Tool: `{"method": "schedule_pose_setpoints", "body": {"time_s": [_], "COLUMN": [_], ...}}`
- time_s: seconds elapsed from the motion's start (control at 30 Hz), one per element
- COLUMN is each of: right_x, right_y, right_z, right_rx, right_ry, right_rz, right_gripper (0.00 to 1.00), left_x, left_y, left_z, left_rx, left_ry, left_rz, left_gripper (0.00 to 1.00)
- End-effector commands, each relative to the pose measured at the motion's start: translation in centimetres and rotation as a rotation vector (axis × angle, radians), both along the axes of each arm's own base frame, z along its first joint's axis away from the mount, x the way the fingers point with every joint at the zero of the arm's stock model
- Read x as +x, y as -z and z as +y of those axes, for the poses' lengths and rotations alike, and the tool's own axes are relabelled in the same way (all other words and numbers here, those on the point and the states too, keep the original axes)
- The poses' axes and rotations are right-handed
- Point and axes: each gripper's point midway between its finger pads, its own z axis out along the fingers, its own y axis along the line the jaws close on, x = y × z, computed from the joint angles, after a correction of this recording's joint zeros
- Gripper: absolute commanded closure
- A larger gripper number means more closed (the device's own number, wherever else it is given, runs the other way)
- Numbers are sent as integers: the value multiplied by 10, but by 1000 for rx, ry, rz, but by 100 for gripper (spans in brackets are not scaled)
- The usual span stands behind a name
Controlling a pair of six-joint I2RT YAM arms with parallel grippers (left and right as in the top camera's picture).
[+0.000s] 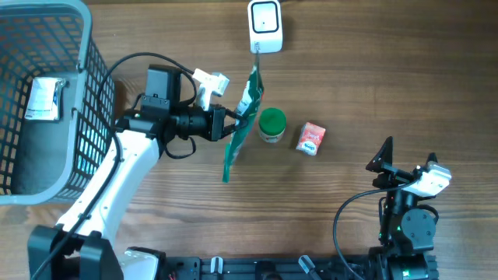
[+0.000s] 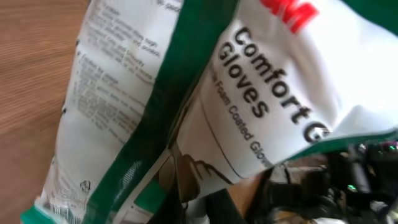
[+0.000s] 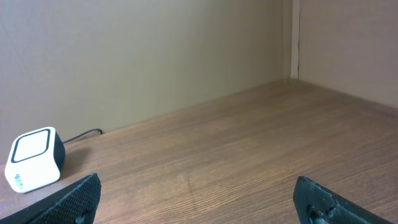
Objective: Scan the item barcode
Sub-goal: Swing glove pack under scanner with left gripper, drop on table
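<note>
Overhead view, item: glove packet (image 1: 233,152), green and white, held edge-up above the desk (image 1: 350,85), its upper end just below the scanner (image 1: 264,26).
Overhead view, left tool (image 1: 227,121): clamped on the packet's side edge, about mid-length.
Overhead view, right tool (image 1: 405,165): spread wide, empty, well apart from the packet.
Overhead view, other stock: green-lidded jar (image 1: 271,123) just beside the packet; red sachet (image 1: 310,138); wire basket (image 1: 85,47).
Left wrist view, item: glove packet (image 2: 261,81) fills the frame with glossy, creased film and fine print; barcode not made out.
Left wrist view, handling (judged): light, limp, slippery, likely to droop beyond the pinch; best held on a plain margin, clear of any code.
Right wrist view, scanner (image 3: 34,158): on the desk, far left; tool fingers apart, nothing between.
</note>
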Motion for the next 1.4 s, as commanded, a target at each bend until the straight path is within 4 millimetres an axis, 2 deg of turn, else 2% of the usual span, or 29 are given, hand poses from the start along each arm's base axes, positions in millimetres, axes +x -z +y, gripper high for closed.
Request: {"method": "schedule_pose_setpoints", "body": {"time_s": [0.0, 0.07, 0.17, 0.33, 0.4, 0.57, 0.63, 0.7, 0.73, 0.77, 0.9, 1.0, 1.07, 1.2, 1.27, 1.37], "right_x": [0, 0, 0, 0, 0, 0, 0, 0, 0, 0, 0, 0, 0, 0, 0, 0], "right_y": [-3, -3, -3, -3, -3, -3, -3, -3, -3, -3, -3, -3, -3, -3, -3, -3], "right_z": [0, 0, 0, 0, 0, 0, 0, 0, 0, 0, 0, 0, 0, 0, 0, 0], "right_rx": [-2, -2, -2, -2, -2, -2, -2, -2, -2, -2, -2, -2, -2, -2, -2, -2], "right_ry": [1, 1, 1, 1, 1, 1, 1, 1, 1, 1, 1, 1, 1, 1, 1, 1], "right_rz": [-10, -11, -10, -10, -10, -10, -11, -10, -11, -10, -11, -11, -11, -10, -10, -10], "right_gripper": [0, 0, 0, 0, 0, 0, 0, 0, 0, 0, 0, 0, 0, 0, 0, 0], "left_x": [3, 4, 6, 14, 16, 13, 10, 10, 12, 12, 13, 18, 20, 18, 19, 26], "left_y": [43, 54, 56, 48, 34, -24, -39, -47, -49, -51, -53, -72, -96, -162, -194, -221], "left_z": [3, 2, -3, -7, -13, -31, -35, -36, -36, -36, -36, -34, -30, -11, 9, 41], "left_rx": [44, 38, 3, -27, -84, -310, -365, -388, -393, -394, -397, -432, -465, -514, -518, -512], "left_ry": [-25, -21, 1, 6, 26, 156, 194, 204, 203, 203, 201, 174, 162, 143, 99, 12], "left_rz": [54, 58, 57, 9, -12, -122, -141, -149, -157, -163, -163, -164, -213, -387, -453, -502], "left_gripper": [96, 96, 96, 93, 90, 87, 87, 76, 60, 0, 0, 0, 0, 0, 0, 0]}}
